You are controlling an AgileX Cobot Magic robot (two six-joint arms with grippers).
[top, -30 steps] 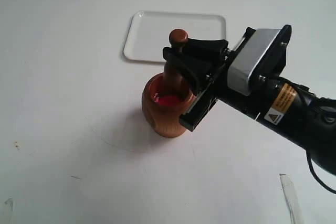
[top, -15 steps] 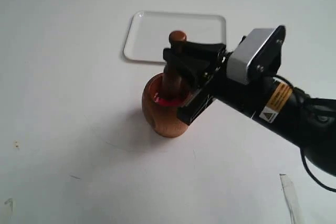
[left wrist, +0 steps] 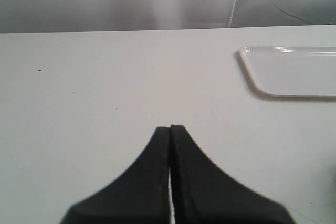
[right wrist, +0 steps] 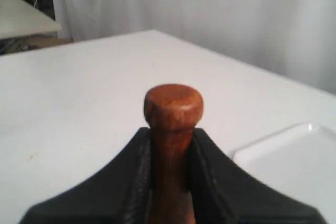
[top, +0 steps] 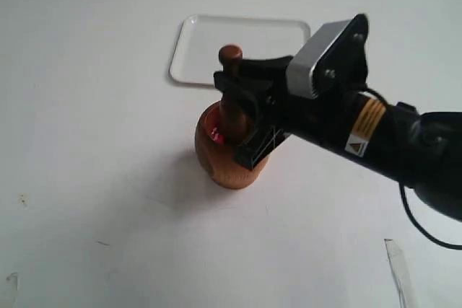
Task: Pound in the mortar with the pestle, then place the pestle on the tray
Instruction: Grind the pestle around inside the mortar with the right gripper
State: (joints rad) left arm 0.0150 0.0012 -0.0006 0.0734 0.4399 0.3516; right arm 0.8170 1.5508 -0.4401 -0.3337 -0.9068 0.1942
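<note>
On the white table, nearer the camera than the mortar and off to its right, lies a thin pale strip. A few small dark specks mark the tabletop nearer than the mortar, to its left.

The mortar is a rounded, barrel-shaped cup of reddish-brown wood, paler and more orange low on its belly. It stands upright on the table with its wide mouth up. A patch of bright red stuff shows inside the mouth, on the left of it.

The pestle rises out of the mortar's mouth, close to upright. It is a slim club of darker brown wood, and its lower end is down in the cup, hidden by the rim. A small, smooth, rounded knob tops it well above the mortar's rim. The wrist view shows the knob wider than the neck just under it.

The right gripper reaches in from the mortar's right and is clamped on the pestle just below the knob, with one black finger pressed to each side of the shaft. Its lower bodywork hangs across the right of the mortar's mouth. The arm behind it is black, with a grey camera block and a yellow warning label.

Beyond the mortar, apart from it, the tray lies flat. It is white and rectangular, with rounded corners and a low raised rim.

The left gripper hangs above bare table with its two black fingers pressed together on nothing. Where it sits in relation to the mortar cannot be told.
</note>
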